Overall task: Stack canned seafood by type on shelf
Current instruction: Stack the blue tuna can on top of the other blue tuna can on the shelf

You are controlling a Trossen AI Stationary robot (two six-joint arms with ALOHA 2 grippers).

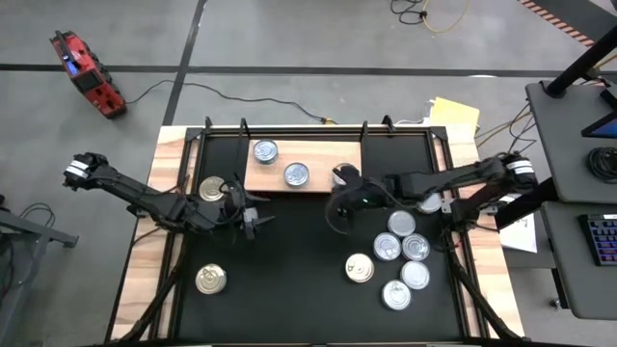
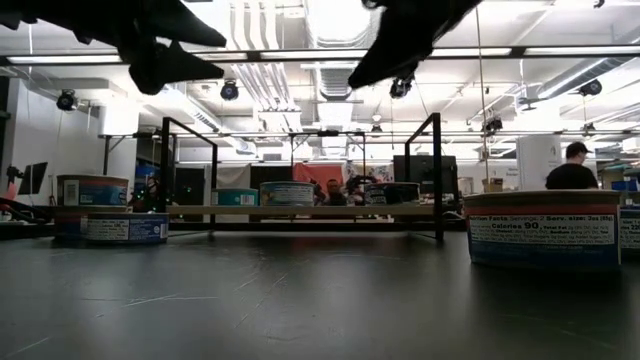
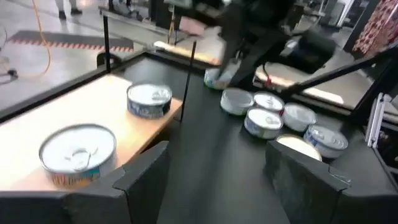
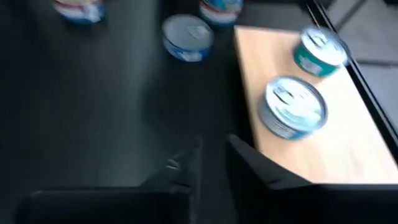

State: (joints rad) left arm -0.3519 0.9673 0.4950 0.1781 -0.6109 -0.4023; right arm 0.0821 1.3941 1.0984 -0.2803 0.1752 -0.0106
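Note:
The shelf (image 1: 318, 152) is a light wooden board at the table's far middle. Two silver-topped cans (image 1: 265, 151) (image 1: 296, 174) stand on it; a third (image 1: 342, 173) sits at its right end, partly under my right arm. Several silver cans (image 1: 403, 251) cluster on the black table at the right, with one gold can (image 1: 359, 268) among them. Two more gold cans (image 1: 211, 188) (image 1: 210, 280) stand at the left. My left gripper (image 1: 249, 218) hovers open near the board's left end. My right gripper (image 1: 337, 210) hovers slightly open, just in front of the board's right end, holding nothing.
A thin black frame (image 1: 318, 128) runs around the table's far and side edges, with upright posts (image 2: 437, 175) beside the board. Bare black table (image 1: 289, 270) lies between the two can groups. A person (image 2: 572, 168) stands in the room beyond.

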